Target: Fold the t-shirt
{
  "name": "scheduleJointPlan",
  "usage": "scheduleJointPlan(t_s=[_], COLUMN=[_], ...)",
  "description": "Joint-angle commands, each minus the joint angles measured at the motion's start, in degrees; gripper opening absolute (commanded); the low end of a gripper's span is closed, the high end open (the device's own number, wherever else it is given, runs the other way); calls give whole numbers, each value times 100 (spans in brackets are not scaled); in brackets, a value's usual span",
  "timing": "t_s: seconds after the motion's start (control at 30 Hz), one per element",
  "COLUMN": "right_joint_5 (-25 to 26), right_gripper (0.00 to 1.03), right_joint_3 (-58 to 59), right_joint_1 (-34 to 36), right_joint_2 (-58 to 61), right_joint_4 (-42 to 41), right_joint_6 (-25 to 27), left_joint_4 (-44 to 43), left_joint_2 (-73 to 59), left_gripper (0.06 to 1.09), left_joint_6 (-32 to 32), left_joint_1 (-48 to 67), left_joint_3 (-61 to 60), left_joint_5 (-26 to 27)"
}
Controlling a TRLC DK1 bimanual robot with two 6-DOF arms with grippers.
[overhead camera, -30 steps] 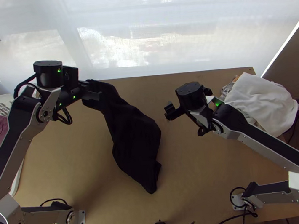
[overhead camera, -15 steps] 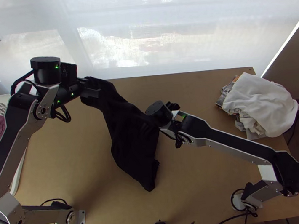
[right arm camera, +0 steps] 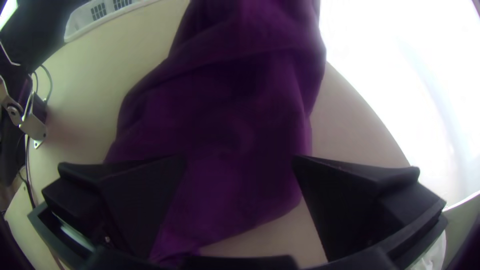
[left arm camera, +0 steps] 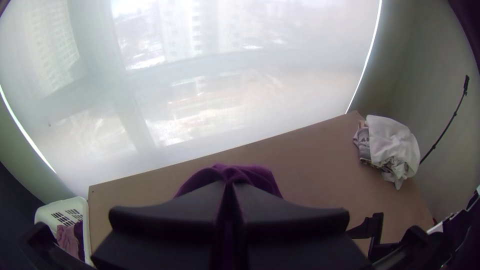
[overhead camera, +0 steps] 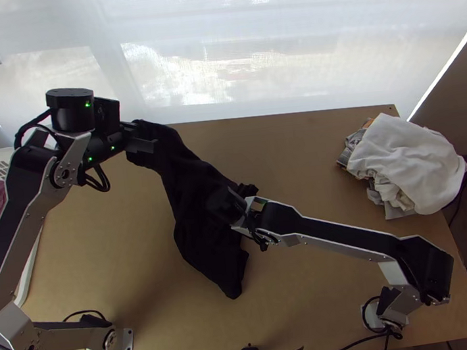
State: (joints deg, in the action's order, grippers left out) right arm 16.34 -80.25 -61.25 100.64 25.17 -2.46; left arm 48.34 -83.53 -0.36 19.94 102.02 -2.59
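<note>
At the far left stands a white basket (left arm camera: 52, 209) with some pinkish cloth (left arm camera: 68, 239) in it. Next along, by the bench's (overhead camera: 102, 247) far edge, the left end effector (overhead camera: 143, 146) is closed on one end of the dark t-shirt (overhead camera: 197, 208). From there the t-shirt runs across the middle of the bench towards the near side, bunched into a long, uneven strip with soft creases. The right end effector (right arm camera: 239, 165) is over its middle, fingers spread wide, cloth beneath and between them, nothing pinched.

As for progress, I'd call it early: one end is gripped, but there is no flat spread and no neat fold to be seen. Straightening, laying flat and all the folding seem to remain; a second grip probably comes first. At the right lies a heap of pale cloths (overhead camera: 410, 158).
</note>
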Motion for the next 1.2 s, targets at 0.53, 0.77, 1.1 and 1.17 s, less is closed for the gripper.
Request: scheduleJointPlan(t_s=[0.53,0.77,1.1,1.17], right_joint_5=[-25,1,10,10], right_gripper=[3,3,3,3], right_joint_3=[-193,-246,-668,-668], right_joint_1=[571,1001,2030,2170], right_joint_2=[1221,659,-493,-677], right_joint_4=[-267,-258,384,436], right_joint_6=[457,518,597,606], left_joint_4=[176,220,88,88], left_joint_2=[293,372,381,390], left_gripper=[9,9,9,9], left_joint_6=[-52,-34,-25,-25], left_joint_1=[317,291,264,256], left_joint_3=[187,73,-33,2], left_joint_5=[39,30,22,30])
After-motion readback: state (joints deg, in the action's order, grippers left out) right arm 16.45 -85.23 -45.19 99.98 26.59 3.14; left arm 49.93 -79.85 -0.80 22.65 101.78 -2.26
